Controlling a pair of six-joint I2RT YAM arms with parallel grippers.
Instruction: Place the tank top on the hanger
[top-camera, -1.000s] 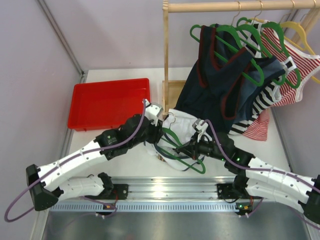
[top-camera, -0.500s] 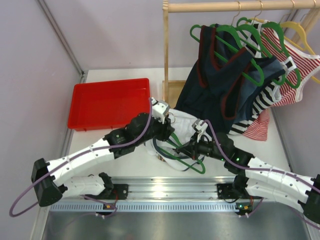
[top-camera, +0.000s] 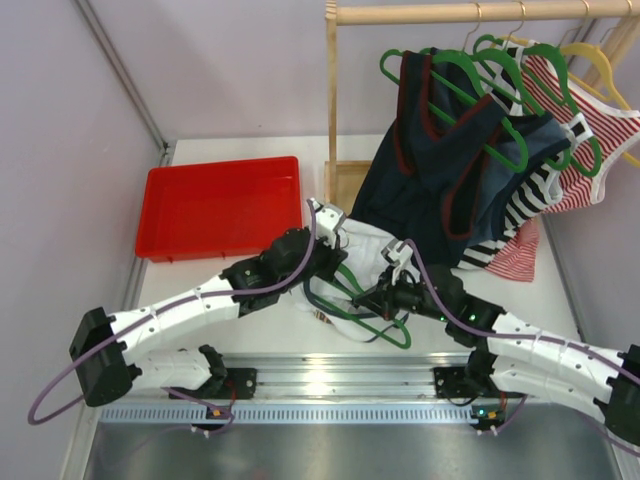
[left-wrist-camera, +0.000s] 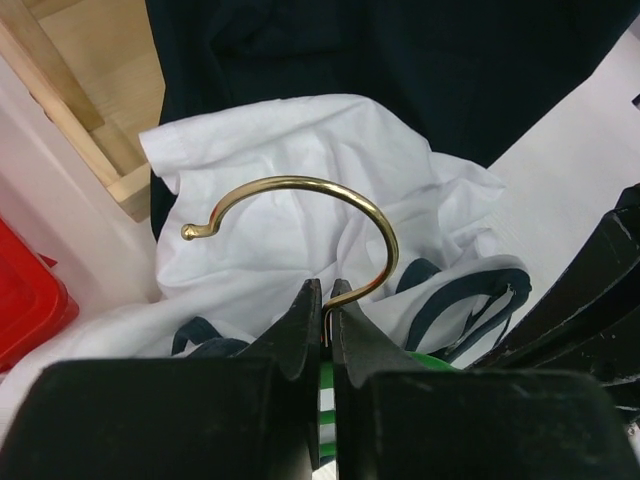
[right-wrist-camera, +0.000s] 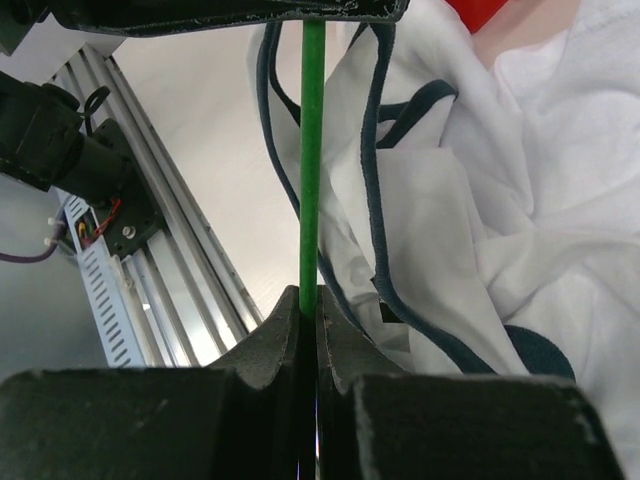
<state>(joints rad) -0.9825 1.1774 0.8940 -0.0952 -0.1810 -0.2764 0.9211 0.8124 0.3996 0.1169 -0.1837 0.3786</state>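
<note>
The white tank top (top-camera: 368, 238) with navy trim lies crumpled on the table below the rack. It also fills the left wrist view (left-wrist-camera: 300, 130) and the right wrist view (right-wrist-camera: 520, 200). The green hanger (top-camera: 352, 283) lies on it, its metal hook (left-wrist-camera: 290, 180) curving up over the cloth. My left gripper (top-camera: 333, 256) (left-wrist-camera: 326, 302) is shut on the hook's stem. My right gripper (top-camera: 374, 296) (right-wrist-camera: 309, 300) is shut on the hanger's green bar (right-wrist-camera: 312, 150). Navy straps loop around that bar.
A red tray (top-camera: 220, 205) sits at the back left. The wooden rack (top-camera: 332, 110) holds a dark navy top with red trim (top-camera: 430, 170), striped tops (top-camera: 590, 130), green hangers and a yellow hanger (top-camera: 600, 60). The arms' metal rail (top-camera: 330, 375) runs along the near edge.
My left gripper has moved right to the hanger's hook and shut on its stem; it was open before. The right gripper has kept its hold on the green bar.
</note>
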